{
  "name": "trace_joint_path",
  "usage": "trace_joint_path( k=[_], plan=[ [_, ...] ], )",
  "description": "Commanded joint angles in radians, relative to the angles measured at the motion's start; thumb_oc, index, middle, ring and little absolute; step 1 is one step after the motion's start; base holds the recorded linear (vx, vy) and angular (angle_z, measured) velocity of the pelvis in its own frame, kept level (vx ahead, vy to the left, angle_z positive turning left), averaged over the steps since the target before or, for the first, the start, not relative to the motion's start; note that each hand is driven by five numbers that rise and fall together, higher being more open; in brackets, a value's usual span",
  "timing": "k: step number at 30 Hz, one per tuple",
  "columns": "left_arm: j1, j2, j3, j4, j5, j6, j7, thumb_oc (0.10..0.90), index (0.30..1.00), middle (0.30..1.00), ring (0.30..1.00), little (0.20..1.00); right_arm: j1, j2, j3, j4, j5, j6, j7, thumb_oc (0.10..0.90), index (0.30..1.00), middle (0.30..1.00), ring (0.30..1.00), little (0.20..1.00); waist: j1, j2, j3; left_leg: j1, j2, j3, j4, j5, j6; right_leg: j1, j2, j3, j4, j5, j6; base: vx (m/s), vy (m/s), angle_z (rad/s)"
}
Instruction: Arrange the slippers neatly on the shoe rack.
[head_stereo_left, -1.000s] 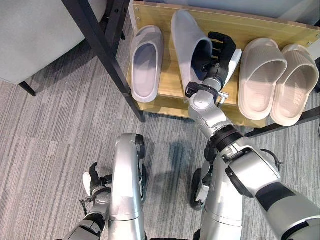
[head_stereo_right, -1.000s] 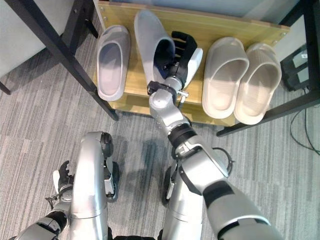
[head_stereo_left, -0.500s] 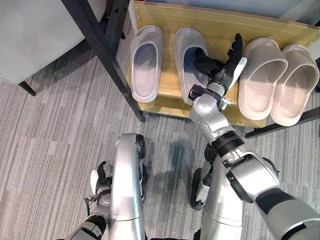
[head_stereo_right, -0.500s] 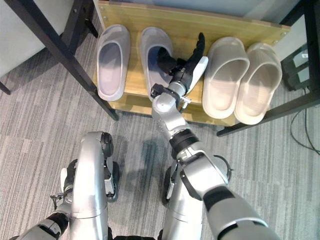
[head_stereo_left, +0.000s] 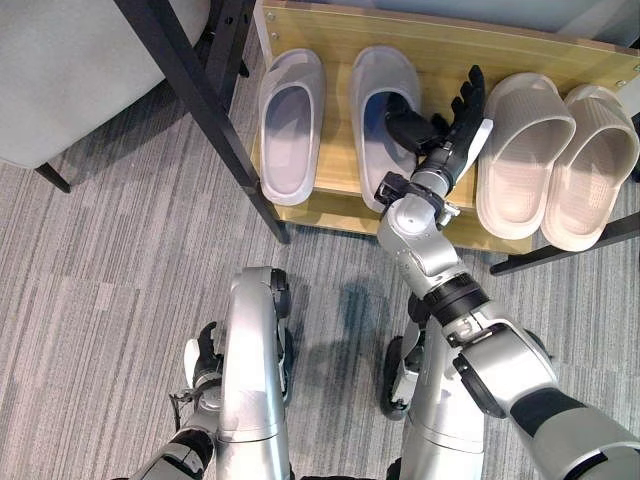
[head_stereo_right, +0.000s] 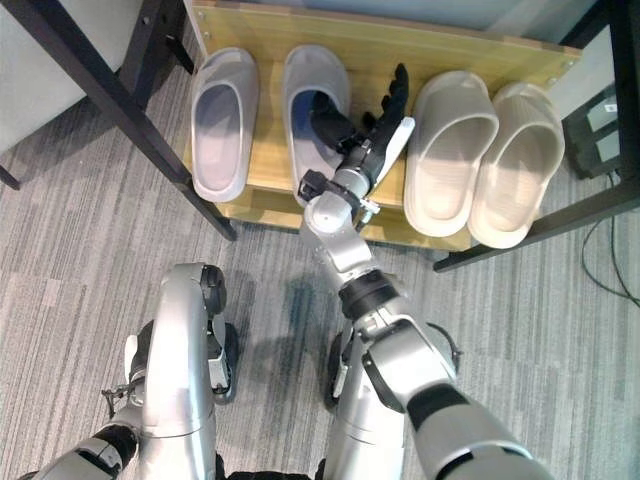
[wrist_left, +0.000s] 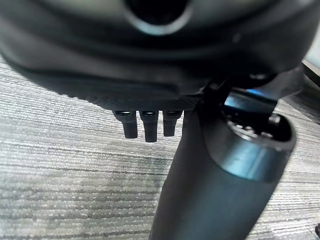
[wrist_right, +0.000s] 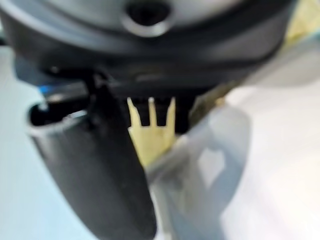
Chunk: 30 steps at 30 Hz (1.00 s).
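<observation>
Two grey slippers lie side by side on the wooden shoe rack (head_stereo_left: 430, 38): the left one (head_stereo_left: 290, 125) and the right one (head_stereo_left: 372, 95). A pair of beige slippers (head_stereo_left: 520, 150) (head_stereo_left: 595, 165) lies to their right. My right hand (head_stereo_left: 450, 135) is open over the rack between the right grey slipper and the beige pair, fingers straight and pointing toward the back. Its dark inner part rests in the right grey slipper's opening. The right wrist view shows pale slipper (wrist_right: 210, 165) and wood (wrist_right: 150, 135) past the hand. My left hand (head_stereo_left: 200, 362) hangs low by the carpet, open.
A black slanted frame bar (head_stereo_left: 200, 115) crosses in front of the rack's left end. A grey seat (head_stereo_left: 70, 70) stands at the far left. Another black bar (head_stereo_left: 560, 250) runs under the rack's right end. Grey striped carpet (head_stereo_left: 110, 250) lies in front.
One second ago my right hand held the right grey slipper tipped up. The slipper now lies flat beside its mate, and the hand has opened with its fingers straightened.
</observation>
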Motion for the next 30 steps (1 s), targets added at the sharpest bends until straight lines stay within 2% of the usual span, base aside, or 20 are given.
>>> trace_joint_path(
  k=[1, 3, 5, 6, 7, 8, 9, 10, 13, 14, 15, 19, 24, 30],
  plan=[
    [0.055, 0.022, -0.038, -0.005, 0.024, -0.006, 0.010, 0.800, 0.900, 0.900, 0.900, 0.900, -0.054, -0.024, -0.013, -0.257, -0.129, -0.067, 0.006, 0.800, 0.900, 0.900, 0.900, 0.900, 0.032, 0.002, -0.032, 0.020, -0.065, -0.069, -0.085, -0.046, 0.045, 0.015, 0.025, 0.108, 0.009, 0.037, -0.079, 0.00, 0.000, 0.00],
    [0.058, 0.020, -0.031, 0.003, 0.021, 0.000, 0.000, 0.800, 0.900, 0.900, 0.900, 0.900, -0.041, -0.026, -0.014, -0.289, -0.156, -0.046, 0.009, 0.800, 0.900, 0.900, 0.900, 0.900, 0.029, 0.002, -0.032, 0.020, -0.066, -0.069, -0.084, -0.046, 0.044, 0.015, 0.026, 0.109, 0.011, 0.036, -0.078, 0.00, 0.000, 0.00],
    [0.062, 0.018, -0.030, 0.008, 0.022, 0.002, -0.017, 0.800, 0.900, 0.900, 0.900, 0.900, -0.056, -0.040, -0.005, -0.261, -0.284, 0.080, 0.015, 0.800, 0.900, 0.900, 0.900, 0.900, 0.029, 0.004, -0.032, 0.020, -0.068, -0.070, -0.079, -0.047, 0.045, 0.015, 0.024, 0.108, 0.014, 0.034, -0.078, 0.00, 0.000, 0.00],
    [0.062, 0.017, -0.030, 0.009, 0.022, 0.002, -0.018, 0.800, 0.900, 0.900, 0.900, 0.900, -0.058, -0.039, -0.004, -0.259, -0.285, 0.082, 0.015, 0.800, 0.900, 0.900, 0.900, 0.900, 0.029, 0.005, -0.032, 0.020, -0.068, -0.070, -0.079, -0.047, 0.045, 0.015, 0.024, 0.108, 0.013, 0.035, -0.078, 0.00, 0.000, 0.00],
    [0.066, 0.025, -0.033, -0.006, 0.014, -0.010, -0.019, 0.800, 0.900, 0.900, 0.900, 0.900, -0.108, -0.056, 0.010, -0.209, -0.355, 0.154, 0.007, 0.800, 0.900, 0.900, 0.900, 0.900, 0.032, 0.013, -0.032, 0.020, -0.067, -0.073, -0.077, -0.050, 0.045, 0.015, 0.023, 0.106, 0.014, 0.032, -0.077, 0.00, 0.000, 0.00],
    [0.066, 0.025, -0.033, -0.007, 0.014, -0.010, -0.019, 0.800, 0.900, 0.900, 0.900, 0.900, -0.109, -0.055, 0.010, -0.209, -0.355, 0.155, 0.007, 0.800, 0.900, 0.900, 0.900, 0.900, 0.033, 0.014, -0.032, 0.020, -0.066, -0.074, -0.077, -0.050, 0.045, 0.015, 0.024, 0.105, 0.014, 0.033, -0.077, 0.00, 0.000, 0.00],
    [0.068, 0.020, -0.038, -0.006, 0.017, -0.006, -0.024, 0.800, 0.900, 0.900, 0.900, 0.900, -0.119, -0.055, 0.016, -0.188, -0.397, 0.195, 0.015, 0.800, 0.900, 0.900, 0.900, 0.900, 0.033, 0.017, -0.032, 0.020, -0.067, -0.075, -0.076, -0.050, 0.045, 0.015, 0.022, 0.103, 0.015, 0.031, -0.077, 0.00, 0.000, 0.00],
    [0.068, 0.020, -0.038, -0.006, 0.017, -0.006, -0.024, 0.800, 0.900, 0.900, 0.900, 0.900, -0.119, -0.055, 0.016, -0.187, -0.397, 0.195, 0.015, 0.800, 0.900, 0.900, 0.900, 0.900, 0.033, 0.018, -0.032, 0.020, -0.067, -0.075, -0.076, -0.050, 0.045, 0.015, 0.022, 0.102, 0.015, 0.031, -0.077, 0.00, 0.000, 0.00],
    [0.078, 0.015, -0.046, -0.013, 0.033, -0.005, -0.028, 0.800, 0.900, 0.900, 0.900, 0.900, -0.139, -0.064, 0.003, -0.130, -0.549, 0.300, 0.000, 0.800, 0.900, 0.900, 0.900, 0.900, 0.035, 0.026, -0.032, 0.020, -0.068, -0.076, -0.071, -0.050, 0.048, 0.015, 0.023, 0.098, 0.017, 0.027, -0.076, 0.00, 0.000, 0.00],
    [0.078, 0.015, -0.046, -0.014, 0.034, -0.005, -0.027, 0.800, 0.900, 0.900, 0.900, 0.900, -0.139, -0.063, 0.003, -0.130, -0.551, 0.301, 0.000, 0.800, 0.900, 0.900, 0.900, 0.900, 0.035, 0.026, -0.032, 0.020, -0.068, -0.076, -0.071, -0.051, 0.048, 0.015, 0.023, 0.098, 0.017, 0.027, -0.076, 0.00, 0.000, 0.00],
    [0.084, 0.014, -0.048, -0.016, 0.042, -0.006, -0.030, 0.800, 0.900, 0.900, 0.900, 0.900, -0.143, -0.062, -0.009, -0.114, -0.604, 0.335, -0.002, 0.800, 0.900, 0.900, 0.900, 0.900, 0.035, 0.029, -0.032, 0.020, -0.068, -0.076, -0.070, -0.051, 0.048, 0.015, 0.023, 0.095, 0.018, 0.026, -0.076, 0.00, 0.000, 0.00],
    [0.088, 0.011, -0.051, -0.012, 0.050, -0.010, -0.033, 0.800, 0.900, 0.900, 0.900, 0.900, -0.131, -0.045, -0.024, -0.117, -0.628, 0.343, -0.001, 0.800, 0.900, 0.900, 0.900, 0.900, 0.033, 0.030, -0.032, 0.020, -0.071, -0.076, -0.067, -0.052, 0.047, 0.015, 0.025, 0.095, 0.021, 0.024, -0.077, 0.00, 0.000, 0.00],
    [0.092, 0.013, -0.037, 0.006, 0.066, -0.008, -0.039, 0.800, 0.900, 0.900, 0.900, 0.900, -0.095, -0.044, -0.028, -0.218, -0.652, 0.300, 0.041, 0.800, 0.900, 0.900, 0.900, 0.900, 0.032, 0.025, -0.032, 0.020, -0.072, -0.078, -0.059, -0.053, 0.046, 0.015, 0.027, 0.092, 0.026, 0.029, -0.074, 0.00, 0.000, 0.00],
    [0.094, 0.005, -0.033, 0.032, 0.063, 0.002, -0.062, 0.800, 0.900, 0.900, 0.900, 0.900, -0.074, -0.041, -0.032, -0.292, -0.666, 0.283, 0.072, 0.800, 0.900, 0.900, 0.900, 0.900, 0.026, 0.018, -0.032, 0.020, -0.075, -0.076, -0.052, -0.054, 0.046, 0.015, 0.031, 0.098, 0.030, 0.029, -0.075, 0.00, 0.000, 0.00]
  ],
)
